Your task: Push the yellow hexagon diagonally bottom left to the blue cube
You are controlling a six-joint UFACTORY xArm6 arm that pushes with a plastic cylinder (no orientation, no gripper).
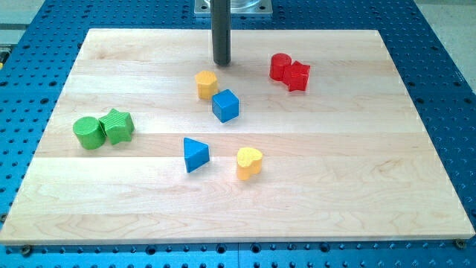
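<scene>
- At the view's left, a green cylinder (88, 132) and a green star-shaped block (117, 125) sit touching each other, well apart from the task's pieces.
- Lower centre, a blue triangular block (195, 155) and a yellow heart (249, 163) lie near each other, uninvolved.
- Centre stage: the yellow hexagon (206, 84) sits just above and to the left of the blue cube (225, 105), the two nearly touching or touching; we cannot tell which.
- We judge the task barely begun: the hexagon must end at the cube's lower left, yet it stands at its upper left, so the push down the cube's left side remains.
- Our tip (222, 62) rests on the wooden board (357, 193) just above and slightly right of the hexagon, apart from it. We carry no gripper, so nothing is grasped or released.
- At the view's right, two red blocks (288, 71) press together, shapes hard to make out.
- No containers appear; every block lies loose on the board.
</scene>
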